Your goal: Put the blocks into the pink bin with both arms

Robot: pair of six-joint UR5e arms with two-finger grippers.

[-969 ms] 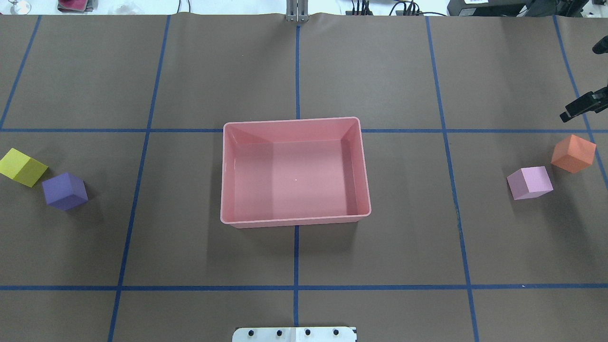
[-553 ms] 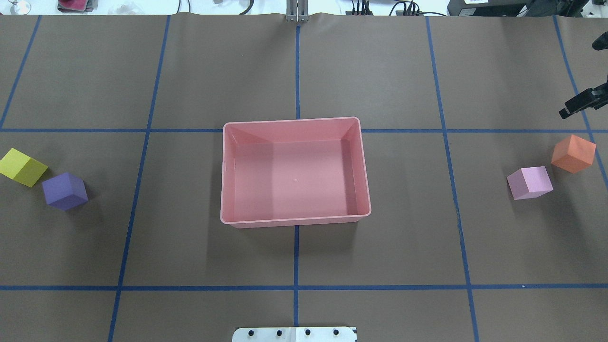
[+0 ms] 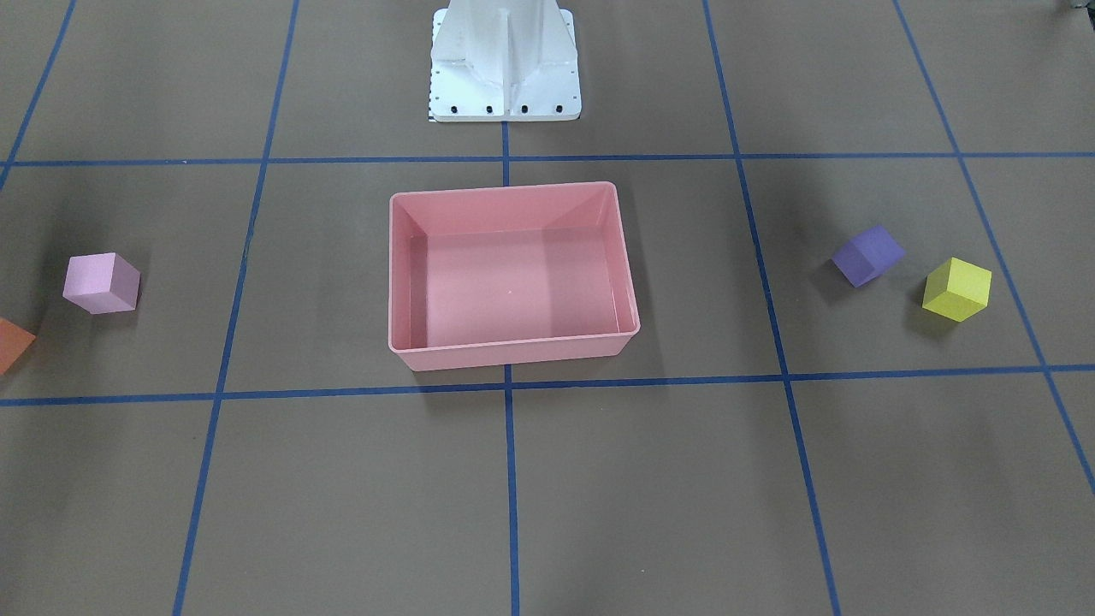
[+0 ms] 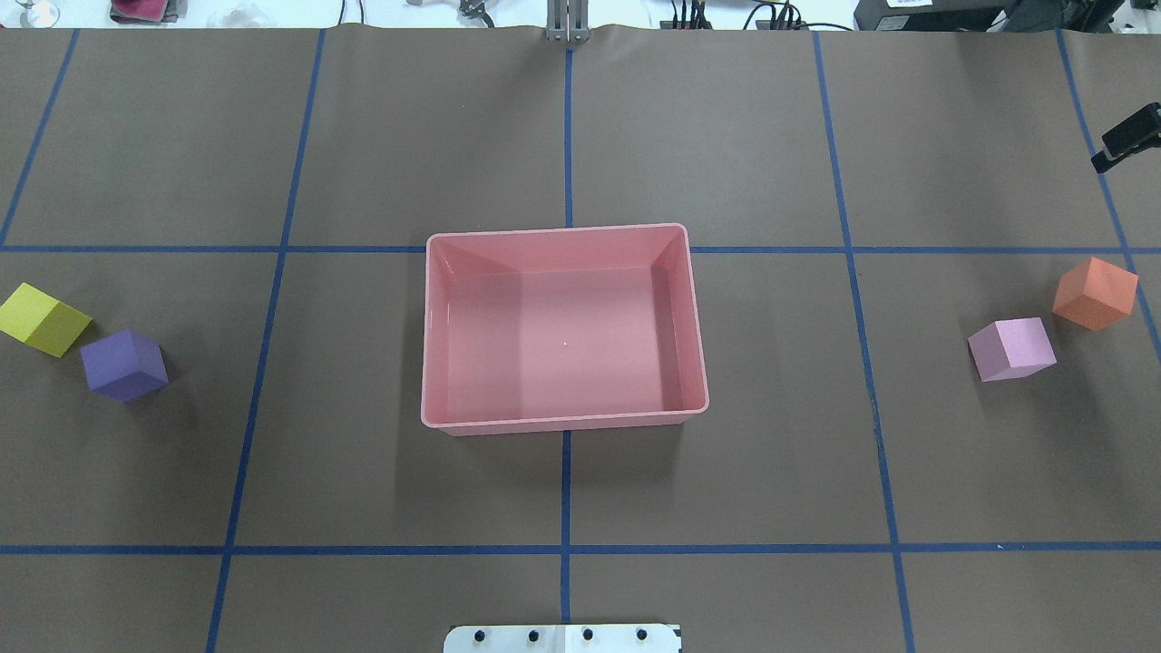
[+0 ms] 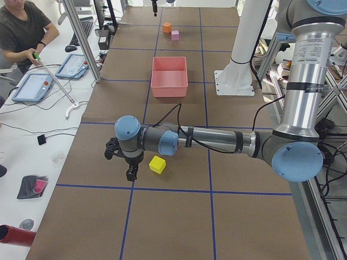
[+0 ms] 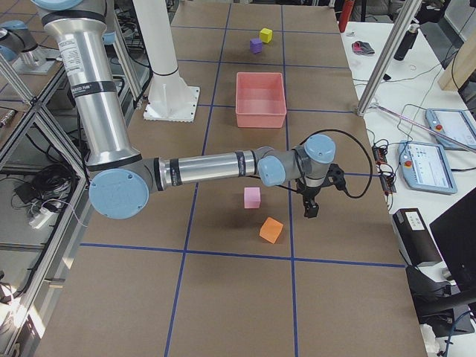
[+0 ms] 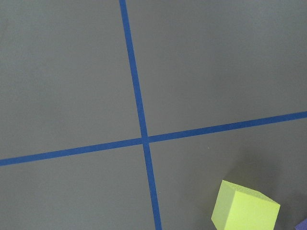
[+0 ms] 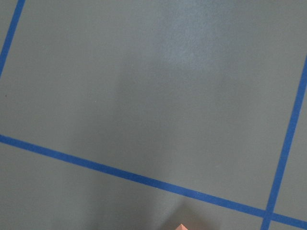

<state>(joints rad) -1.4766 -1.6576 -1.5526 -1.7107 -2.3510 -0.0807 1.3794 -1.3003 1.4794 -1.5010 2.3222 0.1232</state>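
Observation:
The pink bin (image 4: 558, 229) stands empty mid-table. The yellow-green block (image 4: 41, 317) and the purple block (image 4: 123, 365) lie far to its left. The light pink block (image 4: 1011, 348) and the orange block (image 4: 1095, 292) lie far to its right. My left gripper (image 5: 130, 173) hangs just beside the yellow-green block (image 5: 157, 164); I cannot tell if it is open. My right gripper (image 6: 309, 208) hangs beyond the orange block (image 6: 271, 230); only a black tip (image 4: 1129, 136) shows overhead, so I cannot tell its state. The left wrist view shows the yellow-green block (image 7: 244, 208) at the bottom right.
The white pedestal base (image 3: 505, 60) stands behind the bin on my side. Blue tape lines grid the brown table cover. An operator (image 5: 21, 27) sits at a side desk beyond the table's far edge, holding a long stick.
The black tip of my right gripper has moved away across the table and toward the overhead view's right edge. The four blocks and the bin have not moved.

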